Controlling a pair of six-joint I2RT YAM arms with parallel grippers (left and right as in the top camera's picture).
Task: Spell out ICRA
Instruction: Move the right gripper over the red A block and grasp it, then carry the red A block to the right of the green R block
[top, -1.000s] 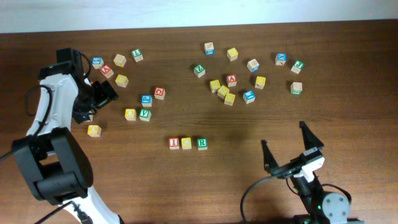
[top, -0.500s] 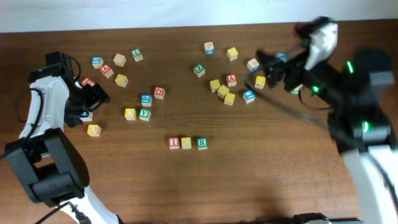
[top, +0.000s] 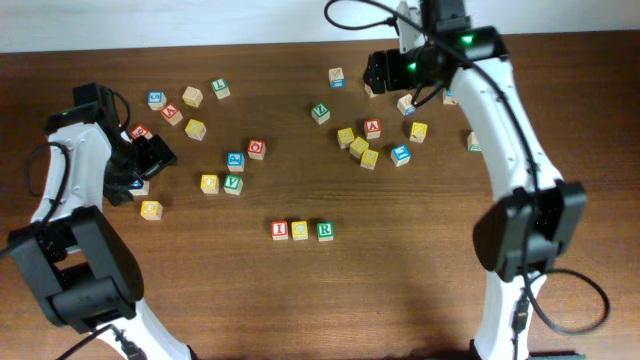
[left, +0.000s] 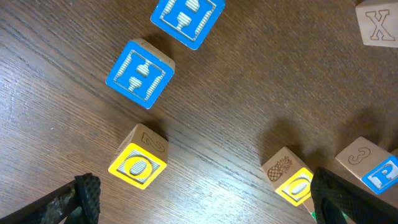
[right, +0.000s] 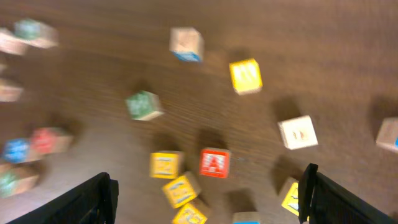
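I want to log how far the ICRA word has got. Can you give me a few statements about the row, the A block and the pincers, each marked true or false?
1. The row holds three blocks, with I at one end and R at the other. True.
2. The red A block stands at the end of the row. False: it lies farther back on the table, apart from the row.
3. The right pincer grips a block. False: it is open and empty.
4. The left pincer is open. True.

Painted wooden blocks (left: 139, 78) sit on a matt, grained wooden table (left: 249, 99).
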